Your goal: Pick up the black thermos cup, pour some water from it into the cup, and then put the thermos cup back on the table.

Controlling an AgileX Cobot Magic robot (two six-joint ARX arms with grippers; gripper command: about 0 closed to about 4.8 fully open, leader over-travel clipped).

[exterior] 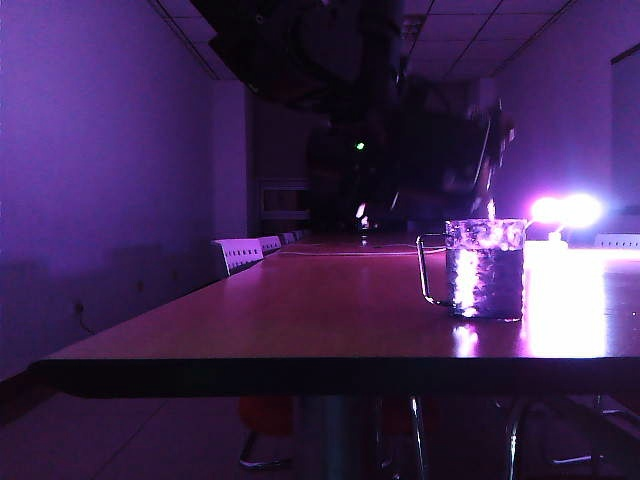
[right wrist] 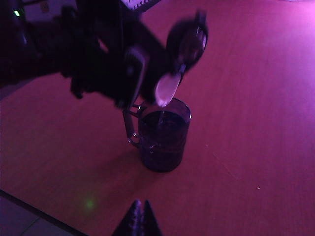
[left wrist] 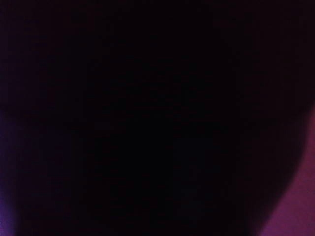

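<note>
- My left pincer (right wrist: 125, 81): clamped around the body of the black thermos cup (right wrist: 184, 44), jaws spread wide on its barrel. It is held tipped over above the cup (right wrist: 163, 135). My left wrist view is almost wholly black, with only a strip of reddish surface at one corner.
- Black thermos cup: tilted, its open mouth facing down toward the cup, a pale spout tip just over the cup's rim. A thin thread of water runs from the tip into the cup. In the exterior view it is a dark blurred mass (exterior: 450, 150) above the glass.
- Cup: clear glass mug standing upright on the table (exterior: 300, 310), toward the right and near the front edge in the exterior view, thin loop handle turned to the left. Its textured walls glint, and liquid stands high in it.
- My right pincer (right wrist: 138, 221): fingertips meet in a dark point, closed on nothing, hanging over the table short of the cup and well apart from it.
- Around: a bright lamp glare (exterior: 565, 210) behind the cup on the right; pale chair backs (exterior: 240, 252) along the table's left side; a small green light (exterior: 360, 146) on my left arm.
- My left arm (right wrist: 54, 49): reaches in level from the side, wrist rolled over to tip the thermos.
</note>
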